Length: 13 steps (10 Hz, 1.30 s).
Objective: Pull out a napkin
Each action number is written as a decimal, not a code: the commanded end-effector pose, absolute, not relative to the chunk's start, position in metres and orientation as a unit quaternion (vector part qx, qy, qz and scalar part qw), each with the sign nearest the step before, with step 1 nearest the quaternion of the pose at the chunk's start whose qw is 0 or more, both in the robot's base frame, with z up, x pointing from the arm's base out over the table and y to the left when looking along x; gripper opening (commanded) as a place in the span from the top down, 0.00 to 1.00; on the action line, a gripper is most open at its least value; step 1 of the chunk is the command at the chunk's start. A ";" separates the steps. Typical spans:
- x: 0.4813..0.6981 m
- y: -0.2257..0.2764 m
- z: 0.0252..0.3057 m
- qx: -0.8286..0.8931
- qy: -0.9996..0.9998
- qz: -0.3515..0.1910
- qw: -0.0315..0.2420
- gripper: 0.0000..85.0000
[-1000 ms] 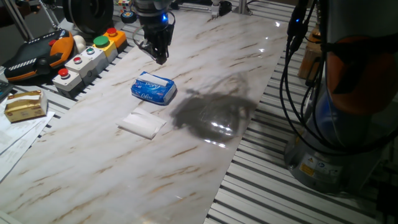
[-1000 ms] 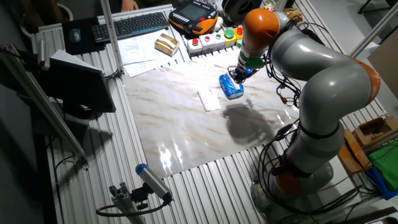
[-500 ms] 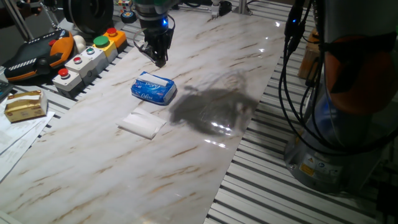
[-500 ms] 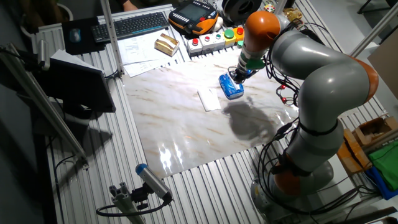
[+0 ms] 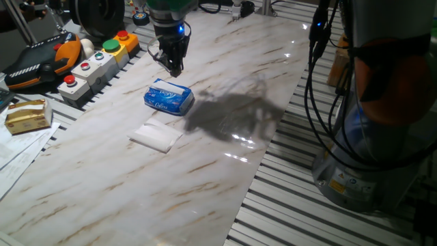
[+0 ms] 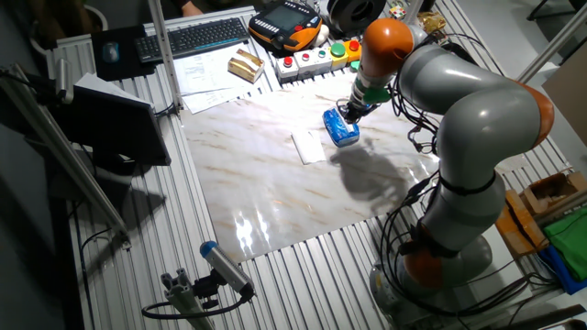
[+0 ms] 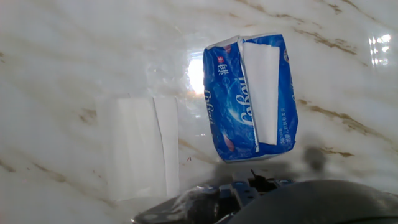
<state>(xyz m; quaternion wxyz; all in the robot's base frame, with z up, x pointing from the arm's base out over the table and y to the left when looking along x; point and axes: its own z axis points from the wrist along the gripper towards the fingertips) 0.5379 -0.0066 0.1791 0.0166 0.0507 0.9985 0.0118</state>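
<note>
While the gripper (image 5: 172, 67) hangs above the table (image 5: 225, 164), fingers together and empty, a napkin (image 5: 156, 136) lies beside the tissue pack (image 5: 168, 98). From the other side it looks already out. Close up, another napkin (image 7: 260, 87) shows in the slot.

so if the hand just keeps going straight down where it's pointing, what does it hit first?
Probably the bare marble table just behind the blue tissue pack. The hand hangs above that pack's far edge, so depth is unclear; it may clip the pack. The loose napkin lies off to the side.
</note>
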 end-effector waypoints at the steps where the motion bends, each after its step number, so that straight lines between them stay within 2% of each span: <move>1: 0.538 -0.007 0.179 0.052 0.998 0.012 0.016 0.99; 4: 0.538 -0.007 0.179 0.048 0.999 0.012 0.023 0.99; 6: 0.538 -0.007 0.179 0.045 0.999 0.011 0.010 0.99; 9: 0.538 -0.007 0.179 0.040 0.999 0.002 0.005 0.99; 13: 0.541 -0.008 0.176 0.026 0.999 0.000 0.032 0.99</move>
